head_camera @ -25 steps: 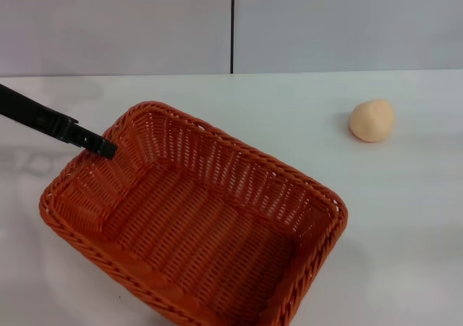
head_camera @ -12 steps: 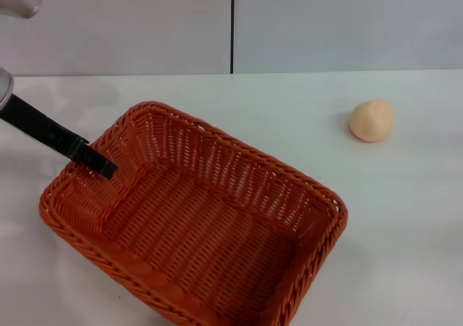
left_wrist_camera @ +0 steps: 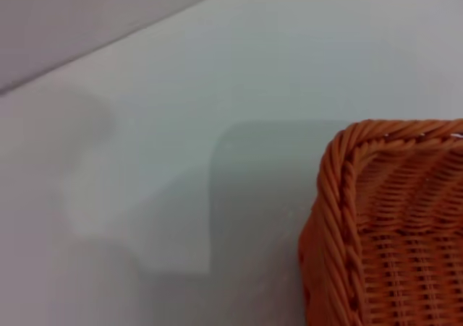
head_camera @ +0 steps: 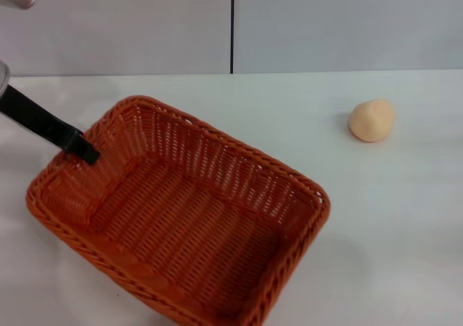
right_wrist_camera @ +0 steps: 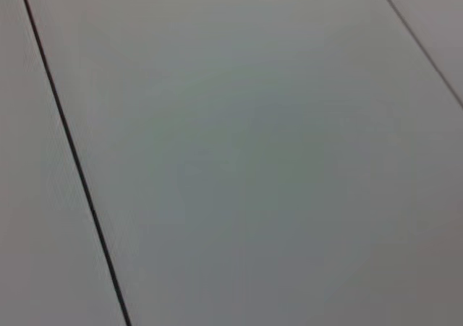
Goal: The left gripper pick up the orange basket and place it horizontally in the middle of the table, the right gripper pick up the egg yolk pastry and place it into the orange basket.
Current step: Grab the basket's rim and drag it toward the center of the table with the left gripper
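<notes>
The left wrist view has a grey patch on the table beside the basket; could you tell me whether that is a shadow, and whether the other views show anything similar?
Left wrist view: yes, a soft grey shadow on the table beside the orange basket. Head view: the egg yolk pastry casts only a faint shadow; the left pincer is at the basket's rim. Right wrist view: only flat, evenly lit panels.

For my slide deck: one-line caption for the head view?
Left claw at the orange basket rim; egg yolk pastry apart on the white table.
</notes>
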Robot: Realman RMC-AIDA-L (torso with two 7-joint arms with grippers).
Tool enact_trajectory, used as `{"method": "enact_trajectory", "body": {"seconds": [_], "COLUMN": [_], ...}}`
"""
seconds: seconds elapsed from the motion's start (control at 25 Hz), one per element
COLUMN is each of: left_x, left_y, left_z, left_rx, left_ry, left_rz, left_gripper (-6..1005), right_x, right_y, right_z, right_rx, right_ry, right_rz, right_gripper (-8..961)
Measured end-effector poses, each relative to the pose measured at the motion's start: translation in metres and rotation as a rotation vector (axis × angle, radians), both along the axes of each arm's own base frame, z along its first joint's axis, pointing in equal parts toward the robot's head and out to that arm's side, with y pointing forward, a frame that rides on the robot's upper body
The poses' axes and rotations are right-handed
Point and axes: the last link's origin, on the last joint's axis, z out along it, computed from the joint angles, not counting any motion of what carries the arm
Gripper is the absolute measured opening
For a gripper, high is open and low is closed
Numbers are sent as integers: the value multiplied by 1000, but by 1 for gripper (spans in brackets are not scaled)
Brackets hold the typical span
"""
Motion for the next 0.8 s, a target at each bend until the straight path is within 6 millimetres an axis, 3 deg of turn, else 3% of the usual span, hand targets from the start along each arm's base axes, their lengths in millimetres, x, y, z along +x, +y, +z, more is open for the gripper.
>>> {"method": "enact_trajectory", "body": {"seconds": [0.16,0.56,0.8], "left_x": [8,14,12], "left_y": [5,6,14], "left_z": [11,14,43], "left_rx": [57,69,226], "left_ry": [22,-2,-193], "left_rz": [-1,7,135], "left_gripper": [221,163,169], "right_x": [2,5,6], "right_y": [1,3,5], "right_z": [0,-1,-2], "right_rx": [-8,-22,-32], "right_ry": [4,10,15], "right_rz": [-12,-29,-38], "right_gripper": [647,645,644]}}
